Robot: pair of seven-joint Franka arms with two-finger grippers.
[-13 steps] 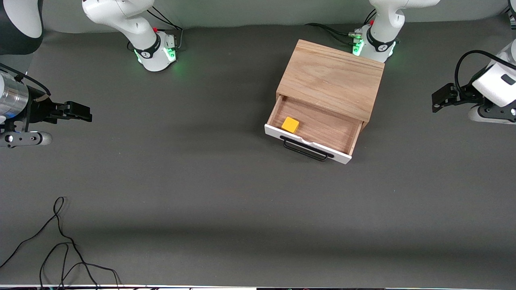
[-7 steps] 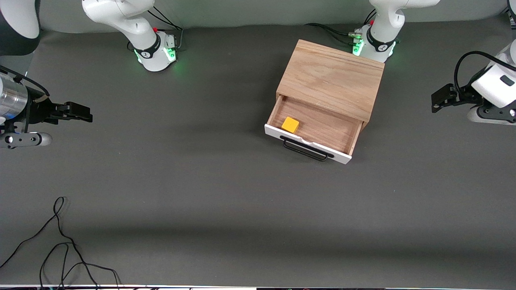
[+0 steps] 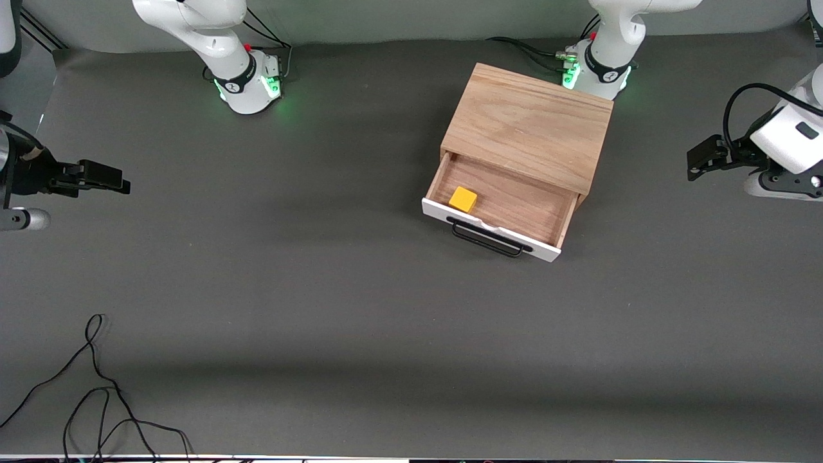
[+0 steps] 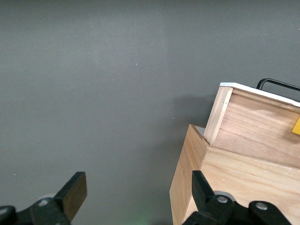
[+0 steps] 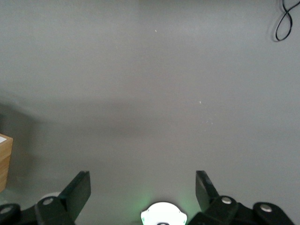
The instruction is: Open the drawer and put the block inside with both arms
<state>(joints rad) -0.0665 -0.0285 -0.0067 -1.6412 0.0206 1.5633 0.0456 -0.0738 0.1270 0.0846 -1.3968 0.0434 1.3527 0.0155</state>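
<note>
The light oak cabinet (image 3: 528,125) stands in front of the left arm's base. Its drawer (image 3: 514,206) is pulled out, with the white front panel (image 3: 443,215) and black handle (image 3: 486,240) toward the front camera. The yellow block (image 3: 463,199) lies inside the drawer, in the corner toward the right arm's end. My left gripper (image 3: 696,161) hangs over the table at the left arm's end, open and empty (image 4: 139,192). My right gripper (image 3: 121,181) hangs over the table at the right arm's end, open and empty (image 5: 142,190). In the left wrist view the cabinet (image 4: 220,183), the drawer's side (image 4: 253,129) and a sliver of the block (image 4: 296,126) show.
A loose black cable (image 3: 96,392) lies on the table near the front camera at the right arm's end, also visible as the cable (image 5: 285,21) in the right wrist view. The right arm's green-lit base (image 3: 247,80) and the left arm's base (image 3: 595,71) stand along the table's back edge.
My right gripper has drawn back toward the right arm's end of the table, away from the cabinet. The left gripper has barely shifted. Drawer and block have not moved.
</note>
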